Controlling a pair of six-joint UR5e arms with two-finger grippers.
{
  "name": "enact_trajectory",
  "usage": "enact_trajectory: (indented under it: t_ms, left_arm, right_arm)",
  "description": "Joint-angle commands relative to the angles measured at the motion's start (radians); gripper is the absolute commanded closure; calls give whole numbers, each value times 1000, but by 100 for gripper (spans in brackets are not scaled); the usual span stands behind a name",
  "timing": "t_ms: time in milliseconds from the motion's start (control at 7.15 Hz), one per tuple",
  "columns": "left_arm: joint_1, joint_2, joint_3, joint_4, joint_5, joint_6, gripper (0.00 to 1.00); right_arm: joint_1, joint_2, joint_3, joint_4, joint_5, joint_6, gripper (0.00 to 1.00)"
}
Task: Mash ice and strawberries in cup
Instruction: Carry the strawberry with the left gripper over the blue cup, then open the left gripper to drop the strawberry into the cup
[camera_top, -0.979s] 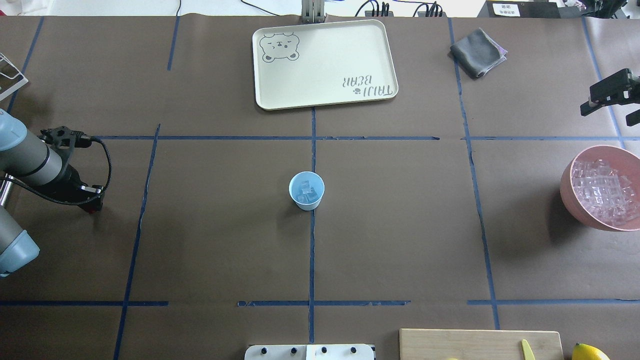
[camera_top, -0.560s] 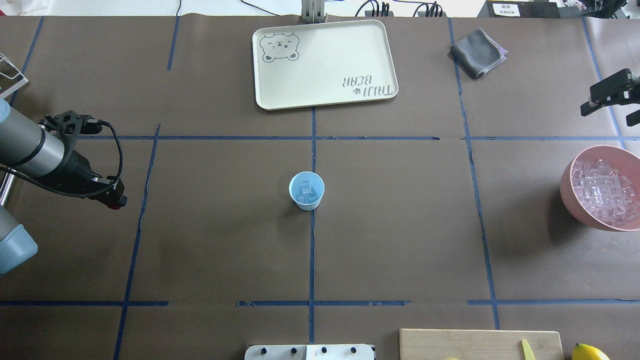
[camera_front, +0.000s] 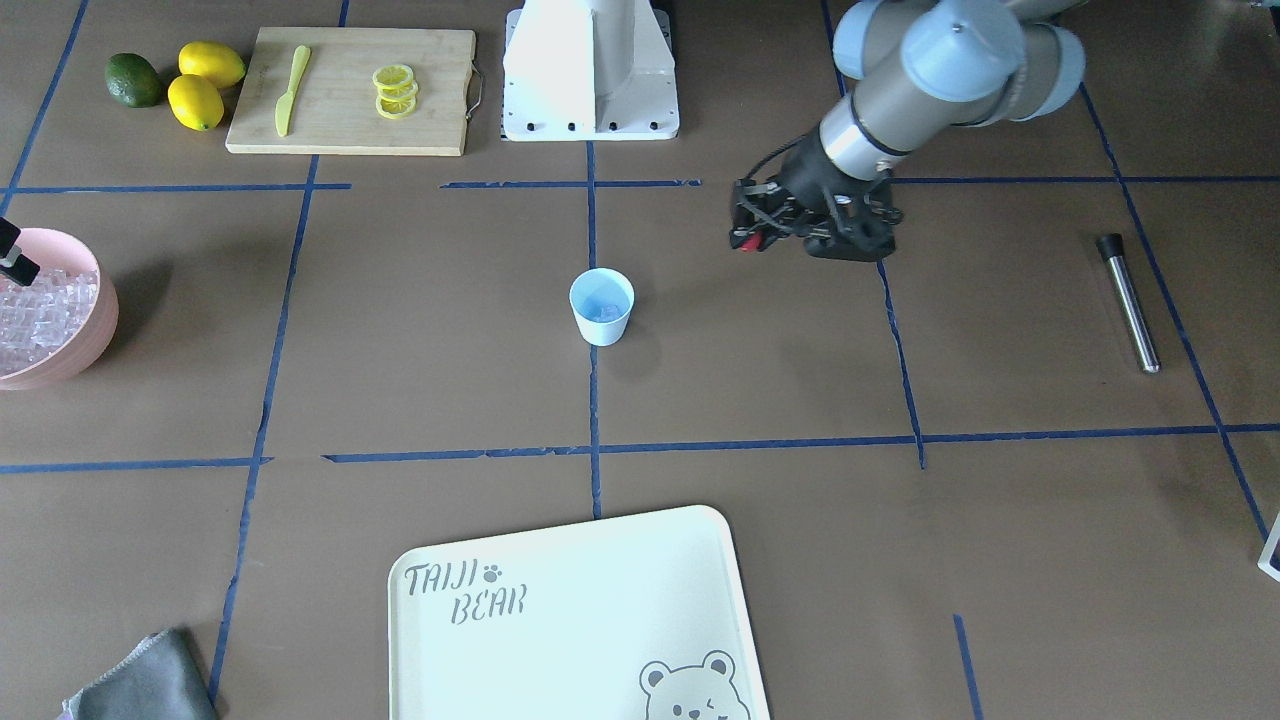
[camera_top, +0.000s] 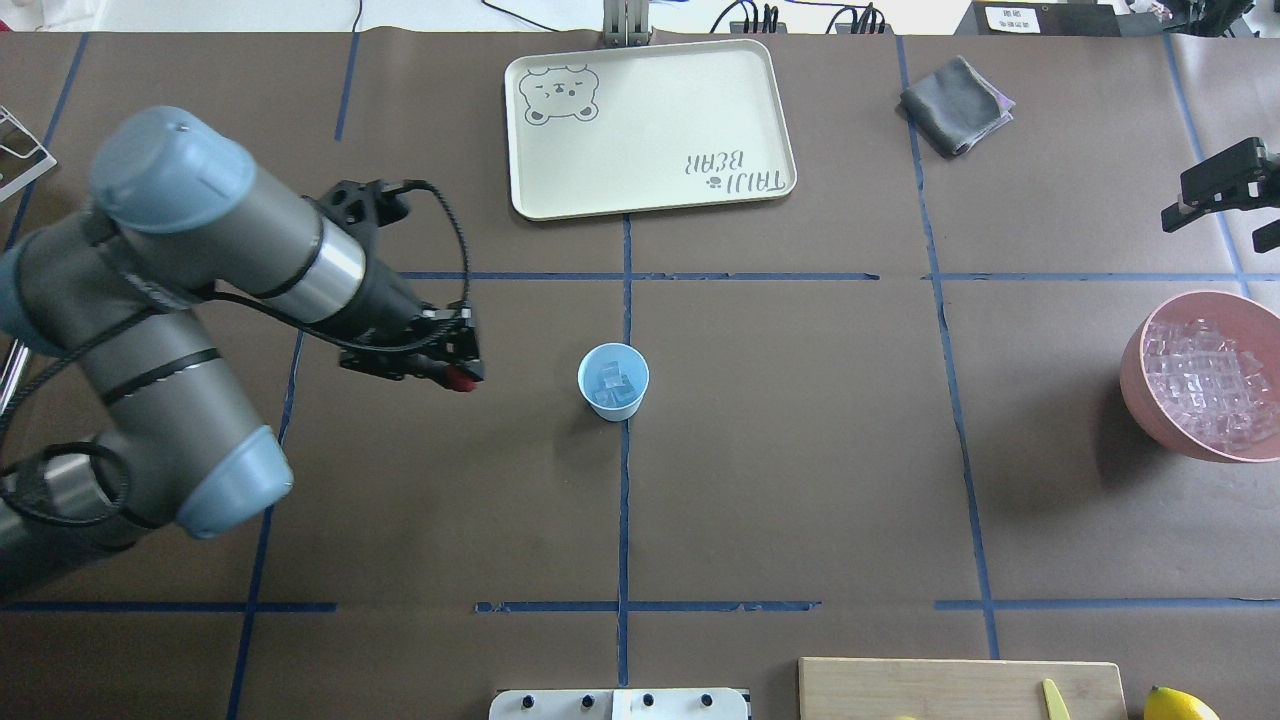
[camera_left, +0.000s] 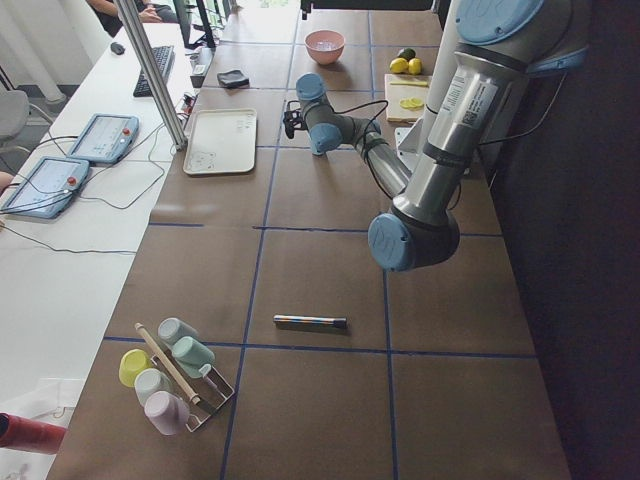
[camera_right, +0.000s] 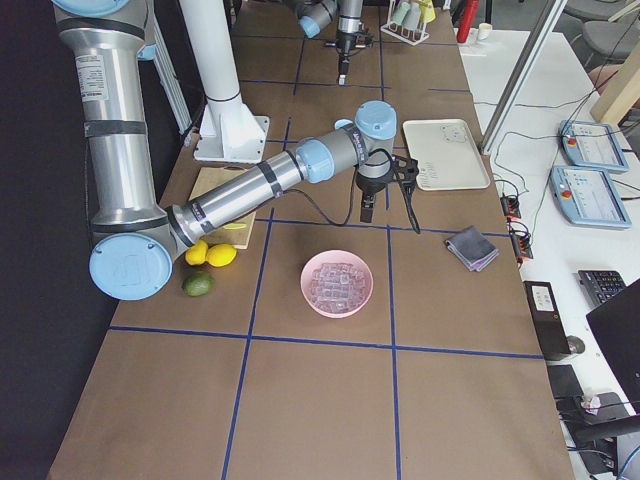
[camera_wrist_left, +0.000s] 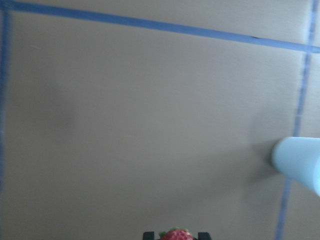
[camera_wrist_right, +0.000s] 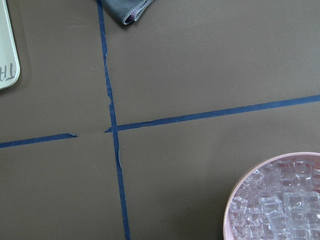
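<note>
Farthest to the robot's left, a slim metal rod with a black end (camera_front: 1128, 300) lies flat on the brown paper-covered table (camera_top: 800, 450), well apart from everything else. It looks like the mashing tool, and nothing holds it.

Next comes the left pincer (camera_top: 458, 372), hanging above the table just left of the middle. It is pinching a small red strawberry (camera_wrist_left: 175, 234) between its two black fingertips. The wrist view shows the berry's top and green cap wedged between them. The berry is near the cup but not over it; a bare strip of table lies between.

At the centre stands the small pale blue paper cup (camera_top: 625, 410), upright on the blue tape line. A few clear ice cubes (camera_top: 610, 385) lie inside it, so the ice part looks done. No red shows in the cup.

To the right, a large pink bowl (camera_top: 1135, 385) near the table's edge holds the rest of the ice. Beyond it the right pincer (camera_top: 1225, 195) is partly cut off by the edge of the view, but its fingers are spread wide. It carries nothing that shows.

By my reading the task is roughly midway. What remains is carrying the berry over the rim, letting it drop, fetching the rod and doing the mashing itself.
</note>
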Motion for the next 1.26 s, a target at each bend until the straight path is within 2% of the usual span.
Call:
enact_trajectory:
  t_ms: [0,140,560,699,839,979,1119]
  left_arm:
    - [92,-220,171,9,167,-116,100]
    - [114,-222,186,12,205,-115,100]
    - [129,-213,184,14,218,-115,91]
    - [129,-215,184,14,218,-115,65]
    - [129,-215,184,14,220,-115,34]
    - [129,-215,184,14,220,-113,20]
    - [129,-215,183,14,220,-113,13]
  right_arm:
    - [0,-2,1,1,0,0,0]
    - [0,-2,1,-1,0,0,0]
    - [1,-2,1,1,2,0,0]
    - [1,-2,1,-1,2,0,0]
    - [1,-2,3,-1,3,0,0]
    - [1,-2,1,-1,3,0,0]
    - [1,-2,1,-1,3,0,0]
